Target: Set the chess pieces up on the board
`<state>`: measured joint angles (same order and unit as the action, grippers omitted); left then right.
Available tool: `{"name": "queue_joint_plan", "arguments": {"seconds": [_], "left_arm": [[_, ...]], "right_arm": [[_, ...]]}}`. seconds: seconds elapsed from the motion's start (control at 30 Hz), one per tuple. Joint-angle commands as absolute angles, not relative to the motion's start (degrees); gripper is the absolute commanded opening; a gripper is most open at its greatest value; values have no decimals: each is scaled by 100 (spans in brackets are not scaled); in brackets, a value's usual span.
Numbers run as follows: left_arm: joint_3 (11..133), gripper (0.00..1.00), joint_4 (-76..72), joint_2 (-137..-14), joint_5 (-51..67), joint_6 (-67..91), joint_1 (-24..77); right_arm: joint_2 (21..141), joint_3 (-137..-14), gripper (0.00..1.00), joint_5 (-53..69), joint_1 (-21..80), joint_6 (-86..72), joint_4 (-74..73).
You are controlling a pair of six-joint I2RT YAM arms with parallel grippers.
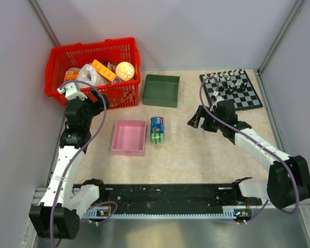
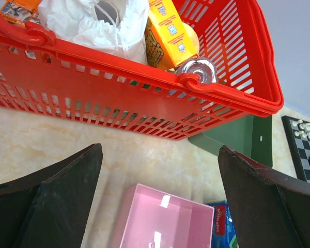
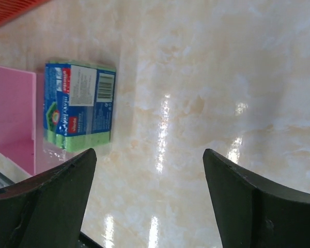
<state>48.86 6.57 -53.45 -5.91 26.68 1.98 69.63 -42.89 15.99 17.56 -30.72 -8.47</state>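
Note:
The board [image 1: 241, 94] lies at the far right of the table, black and pale grey checks. Tiny black and white chess pieces [image 1: 228, 77] stand along its far rows. A corner of the board with white pieces [image 2: 306, 129] shows at the right edge of the left wrist view. My right gripper [image 1: 198, 120] is open and empty, low over bare table left of the board. My left gripper [image 1: 99, 98] is open and empty, in front of the red basket, above the pink tray.
A red basket [image 1: 57, 57] full of packets stands at the far left. A green tray [image 1: 160, 91] sits at the middle back. A pink tray [image 1: 129, 137] and a blue-green sponge pack [image 1: 157, 129] lie mid-table; the pack also shows in the right wrist view [image 3: 80, 106].

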Motion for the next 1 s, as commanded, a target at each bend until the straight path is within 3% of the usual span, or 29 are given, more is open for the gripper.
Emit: {"name": "queue_joint_plan", "arguments": {"seconds": [0.0,0.23,0.63,0.97], "left_arm": [[5159,99,694,-5151,-352,2575,185],[5142,99,773,-4966,-36,2496,185],[5229,99,1116,-4737,97,2171,185],[5326,99,1309,-4702,-167,2180,193]], "right_arm": [[7557,-4640,78,1213,2135,-3410,-572],[8708,-5061,50,1266,2574,-3718,130],[11099,-6785,44,1354,3971,-3998,219],[12023,-7786,45,1151,5167,-4860,817]]}}
